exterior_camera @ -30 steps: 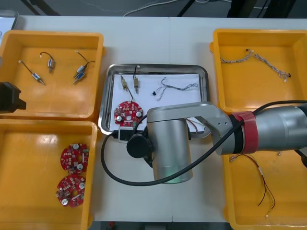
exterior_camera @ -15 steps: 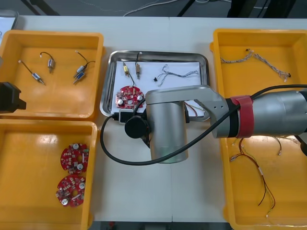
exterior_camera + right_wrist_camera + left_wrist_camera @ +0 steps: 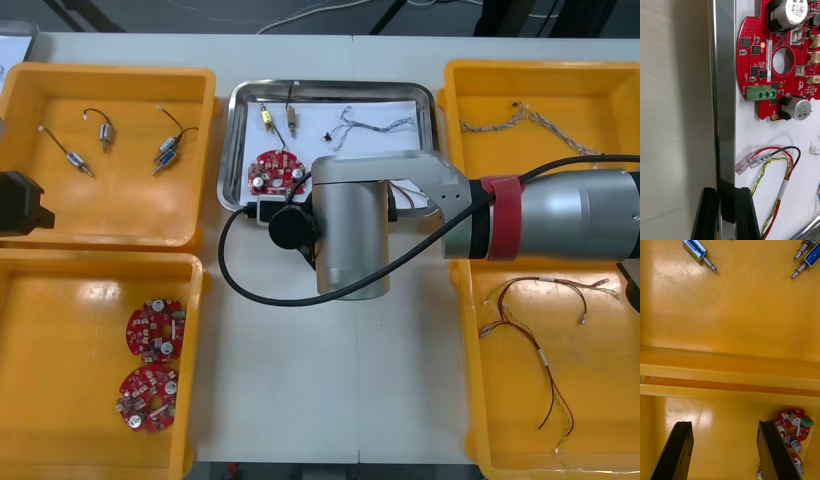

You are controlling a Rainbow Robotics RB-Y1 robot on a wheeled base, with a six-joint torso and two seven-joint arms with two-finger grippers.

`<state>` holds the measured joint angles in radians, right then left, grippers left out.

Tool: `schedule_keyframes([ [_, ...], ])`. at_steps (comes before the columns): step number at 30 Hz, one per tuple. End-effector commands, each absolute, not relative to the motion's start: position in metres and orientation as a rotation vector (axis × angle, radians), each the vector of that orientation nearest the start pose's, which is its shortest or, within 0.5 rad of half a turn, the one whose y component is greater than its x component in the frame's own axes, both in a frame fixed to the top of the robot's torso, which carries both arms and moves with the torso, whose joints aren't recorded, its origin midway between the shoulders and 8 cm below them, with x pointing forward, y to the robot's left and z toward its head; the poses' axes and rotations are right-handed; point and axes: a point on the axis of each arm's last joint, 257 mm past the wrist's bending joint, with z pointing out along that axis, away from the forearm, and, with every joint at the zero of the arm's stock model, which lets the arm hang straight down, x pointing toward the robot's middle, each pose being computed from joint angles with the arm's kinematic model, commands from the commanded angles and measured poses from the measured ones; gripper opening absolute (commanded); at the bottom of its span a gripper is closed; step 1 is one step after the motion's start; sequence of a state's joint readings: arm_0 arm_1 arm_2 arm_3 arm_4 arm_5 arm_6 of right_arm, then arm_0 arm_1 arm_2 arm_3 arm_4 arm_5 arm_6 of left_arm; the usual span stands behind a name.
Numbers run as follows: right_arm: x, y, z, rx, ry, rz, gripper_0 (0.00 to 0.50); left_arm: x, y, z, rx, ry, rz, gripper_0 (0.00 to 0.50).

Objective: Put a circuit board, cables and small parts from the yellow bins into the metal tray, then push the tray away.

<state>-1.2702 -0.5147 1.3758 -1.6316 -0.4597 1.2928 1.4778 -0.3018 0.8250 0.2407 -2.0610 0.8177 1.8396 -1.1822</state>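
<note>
Right wrist view showed the right gripper [image 3: 725, 192] clamped on the rim of the metal tray [image 3: 724, 93] beside the round red circuit board [image 3: 777, 60], one finger either side. Also in the tray lay a red and yellow cable [image 3: 784, 168], a twisted blue and white cable [image 3: 372, 125] and two small metal parts [image 3: 266, 116]. The left gripper [image 3: 724, 427] hung open above the wall between the two left yellow bins [image 3: 730, 371].

table [image 3: 300, 390]: light | four yellow bins [image 3: 110, 215] (two each side) | metal tray [image 3: 335, 85] between them
</note>
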Motion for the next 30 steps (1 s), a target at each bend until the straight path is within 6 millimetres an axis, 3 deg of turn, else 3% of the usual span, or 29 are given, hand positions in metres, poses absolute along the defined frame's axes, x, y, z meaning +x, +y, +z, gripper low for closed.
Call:
schedule_keyframes([
  [1,0.56,-0.014,-0.174,-1.675,1.62,-0.827,0.0,0.421,0.39,-0.122,-0.026,2.568,0.084,0.5],
  [18,0.607,-0.005,-0.151,-1.654,1.507,-0.814,0.0,0.421,0.39,-0.122,-0.026,2.568,0.084,0.5],
  [28,0.614,-0.004,-0.149,-1.667,1.476,-0.829,0.0,0.421,0.39,-0.122,-0.026,2.568,0.084,0.5],
  [29,0.613,-0.003,-0.148,-1.669,1.473,-0.829,0.1,0.421,0.39,-0.122,-0.026,2.568,0.084,0.5],
  [30,0.613,-0.003,-0.149,-1.67,1.473,-0.829,0.161,0.421,0.39,-0.122,-0.026,2.568,0.084,0.5],
])
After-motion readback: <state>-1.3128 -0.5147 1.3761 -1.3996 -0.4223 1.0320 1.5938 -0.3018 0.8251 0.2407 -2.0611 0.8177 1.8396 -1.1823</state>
